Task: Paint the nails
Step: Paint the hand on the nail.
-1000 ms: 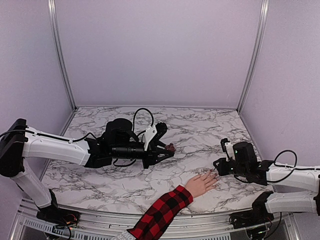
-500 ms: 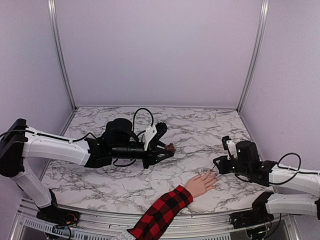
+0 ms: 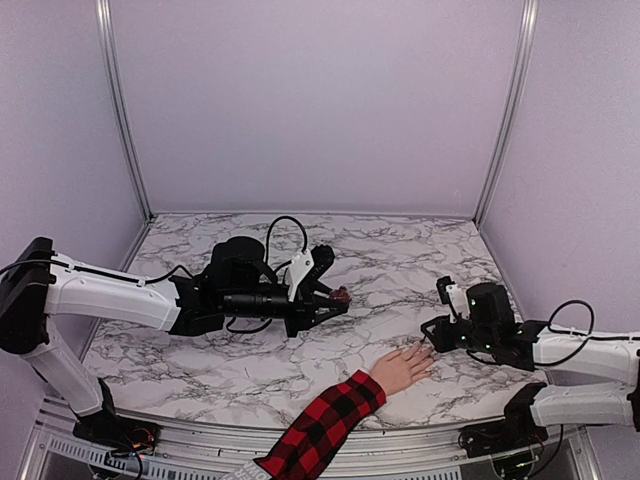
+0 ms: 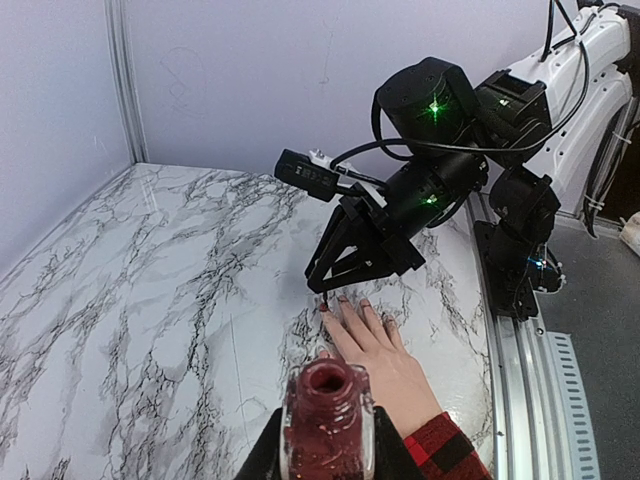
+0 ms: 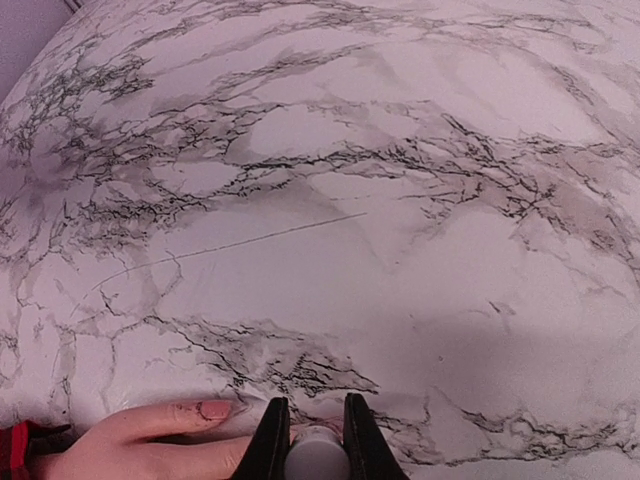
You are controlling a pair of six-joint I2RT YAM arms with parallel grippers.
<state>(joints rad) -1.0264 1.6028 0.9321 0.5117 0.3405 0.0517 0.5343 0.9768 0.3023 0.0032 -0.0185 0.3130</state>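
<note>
Brushing tiny pale fingernails [image 5: 214, 409]: right hand [image 4: 330, 287] clamps white-capped brush [image 5: 315, 456], left hand [image 3: 338, 297] grips open dark-red polish bottle [image 4: 326, 420] (next likely needs short steady strokes).

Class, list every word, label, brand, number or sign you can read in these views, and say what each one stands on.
No text can be read in any view.
The polish bottle shows no label on the side in view. The white brush cap, plaid sleeve and marble table carry no writing.
</note>
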